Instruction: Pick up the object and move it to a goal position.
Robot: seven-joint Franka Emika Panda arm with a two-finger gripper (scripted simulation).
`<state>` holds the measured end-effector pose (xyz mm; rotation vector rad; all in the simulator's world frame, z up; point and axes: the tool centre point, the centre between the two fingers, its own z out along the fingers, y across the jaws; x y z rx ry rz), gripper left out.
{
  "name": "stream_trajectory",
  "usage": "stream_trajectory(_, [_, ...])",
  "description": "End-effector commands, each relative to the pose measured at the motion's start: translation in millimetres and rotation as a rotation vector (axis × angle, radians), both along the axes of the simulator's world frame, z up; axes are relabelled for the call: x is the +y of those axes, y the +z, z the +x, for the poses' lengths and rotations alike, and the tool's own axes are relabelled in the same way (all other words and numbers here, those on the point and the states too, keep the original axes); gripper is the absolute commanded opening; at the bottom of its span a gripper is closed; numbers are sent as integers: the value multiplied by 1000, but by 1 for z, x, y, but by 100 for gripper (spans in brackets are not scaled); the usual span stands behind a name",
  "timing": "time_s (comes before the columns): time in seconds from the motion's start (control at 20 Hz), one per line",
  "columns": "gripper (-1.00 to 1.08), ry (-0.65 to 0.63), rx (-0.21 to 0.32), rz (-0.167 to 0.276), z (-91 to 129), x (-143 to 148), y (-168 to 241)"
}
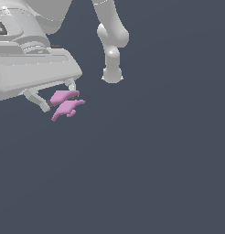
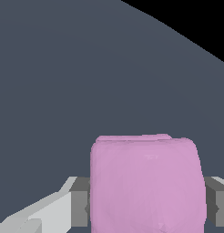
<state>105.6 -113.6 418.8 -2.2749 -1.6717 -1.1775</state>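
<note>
The object (image 1: 67,105) is a small pink-lilac piece with curved lobes, seen at the exterior view's upper left. My white gripper (image 1: 58,96) is shut on it, one finger (image 1: 43,105) on one side and the other finger (image 1: 72,85) on the opposite side. Up close in the wrist view, the object (image 2: 145,182) looks like a rounded pink block that fills the gap of the gripper (image 2: 148,204), with a grey pad (image 2: 79,200) pressed against each flank. No goal marker shows in either view.
The arm's links and base (image 1: 112,50) stand behind the gripper, near the exterior view's top centre. A plain dark grey-blue floor (image 1: 146,173) spreads everywhere else, and its curved edge (image 2: 177,36) meets black in the wrist view.
</note>
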Motion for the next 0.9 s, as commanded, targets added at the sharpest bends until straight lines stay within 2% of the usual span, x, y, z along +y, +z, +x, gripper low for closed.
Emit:
stream_trajectory(0.0, [-100,31,-33,15,2,-10,17])
stream_trajectory(0.4, [-100,97,-103,50,7,-34,55])
stream_trajectory(0.85, [-100,122,-127,64,9,-43,69])
